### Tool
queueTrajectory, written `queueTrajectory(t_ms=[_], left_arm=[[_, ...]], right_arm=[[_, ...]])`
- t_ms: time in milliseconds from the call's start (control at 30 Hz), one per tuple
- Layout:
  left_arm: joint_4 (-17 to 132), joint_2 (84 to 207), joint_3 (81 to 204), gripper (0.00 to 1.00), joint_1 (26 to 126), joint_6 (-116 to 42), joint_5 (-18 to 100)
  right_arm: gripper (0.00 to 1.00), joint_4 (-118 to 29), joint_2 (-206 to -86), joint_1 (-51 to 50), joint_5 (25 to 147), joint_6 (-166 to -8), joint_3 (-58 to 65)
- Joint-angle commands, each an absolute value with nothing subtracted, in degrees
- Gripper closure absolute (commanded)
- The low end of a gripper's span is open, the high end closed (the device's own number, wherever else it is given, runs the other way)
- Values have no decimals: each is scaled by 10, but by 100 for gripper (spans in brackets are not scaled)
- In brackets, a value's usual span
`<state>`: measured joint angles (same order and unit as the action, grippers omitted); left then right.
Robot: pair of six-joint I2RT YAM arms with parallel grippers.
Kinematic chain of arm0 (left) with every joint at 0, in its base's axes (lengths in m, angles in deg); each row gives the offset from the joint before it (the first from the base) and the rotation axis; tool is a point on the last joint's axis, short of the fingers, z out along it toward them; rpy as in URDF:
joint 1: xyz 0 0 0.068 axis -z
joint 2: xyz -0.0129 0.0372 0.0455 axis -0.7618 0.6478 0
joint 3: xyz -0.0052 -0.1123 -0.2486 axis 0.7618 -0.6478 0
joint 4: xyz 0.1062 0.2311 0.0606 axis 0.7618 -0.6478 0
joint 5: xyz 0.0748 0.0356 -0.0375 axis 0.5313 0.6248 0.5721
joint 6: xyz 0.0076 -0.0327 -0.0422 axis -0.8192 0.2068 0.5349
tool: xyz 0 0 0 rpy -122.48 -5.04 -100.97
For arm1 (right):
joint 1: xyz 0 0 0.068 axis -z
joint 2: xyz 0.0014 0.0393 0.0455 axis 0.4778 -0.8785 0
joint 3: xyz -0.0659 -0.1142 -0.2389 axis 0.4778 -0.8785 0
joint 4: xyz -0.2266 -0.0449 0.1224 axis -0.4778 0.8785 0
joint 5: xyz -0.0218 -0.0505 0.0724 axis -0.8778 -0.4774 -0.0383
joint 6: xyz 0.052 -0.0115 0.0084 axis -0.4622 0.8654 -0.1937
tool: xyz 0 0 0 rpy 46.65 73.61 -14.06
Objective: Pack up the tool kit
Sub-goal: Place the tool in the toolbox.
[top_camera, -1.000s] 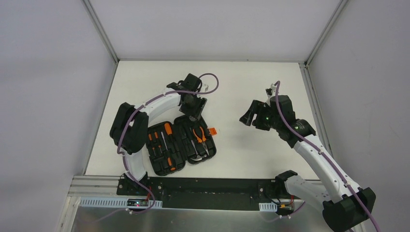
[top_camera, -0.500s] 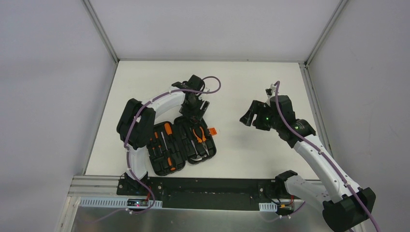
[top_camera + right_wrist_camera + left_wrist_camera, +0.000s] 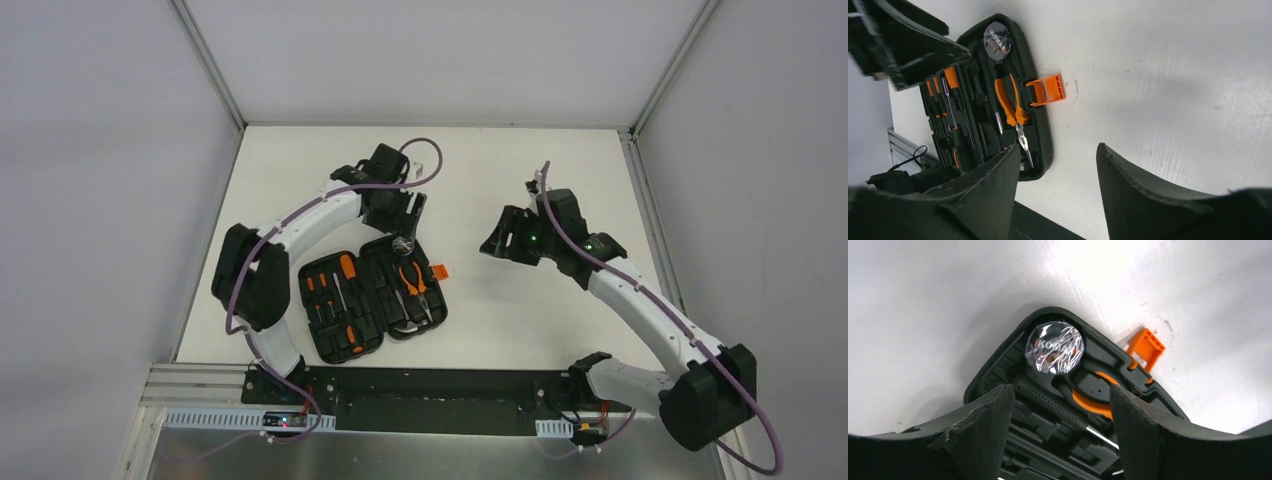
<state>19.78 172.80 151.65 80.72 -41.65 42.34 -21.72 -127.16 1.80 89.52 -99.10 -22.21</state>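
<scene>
The black tool case point(image 3: 372, 292) lies open and flat on the white table. Orange-handled screwdrivers point(image 3: 335, 295) sit in its left half. Orange pliers point(image 3: 410, 280) sit in its right half. A round, shiny foil-wrapped piece point(image 3: 403, 243) sits in the far corner. The orange latch point(image 3: 438, 270) sticks out on the right. My left gripper point(image 3: 408, 220) is open and empty just above the case's far edge. Its view shows the round piece point(image 3: 1054, 347), the latch point(image 3: 1146, 347) and a pliers handle point(image 3: 1093, 402). My right gripper point(image 3: 495, 240) is open and empty, right of the case point(image 3: 993, 95).
Grey walls enclose the white table point(image 3: 520, 160) on three sides. A black strip and a metal rail point(image 3: 440, 400) run along the near edge by the arm bases. The left arm's gripper point(image 3: 898, 45) shows at the top left of the right wrist view.
My left gripper has drawn back a little from the case's far edge, uncovering the round shiny piece in the corner. My right gripper has moved left, closer to the case.
</scene>
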Motion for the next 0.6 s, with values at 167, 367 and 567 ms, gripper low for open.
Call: queueTrajectory(t_ms=[167,367,567], left_arm=[[358,1600,1367,46,736,-303,387],[463,1604,1297,66,714,-235,374],[510,1634,1280,71,714,-207,341]], right_arm=[[55,-317,-1461,-68,892,-961,-92],[70,-328,-1615,-114,872,-931,9],[75,-314,-1723,-135,868,-908,98]])
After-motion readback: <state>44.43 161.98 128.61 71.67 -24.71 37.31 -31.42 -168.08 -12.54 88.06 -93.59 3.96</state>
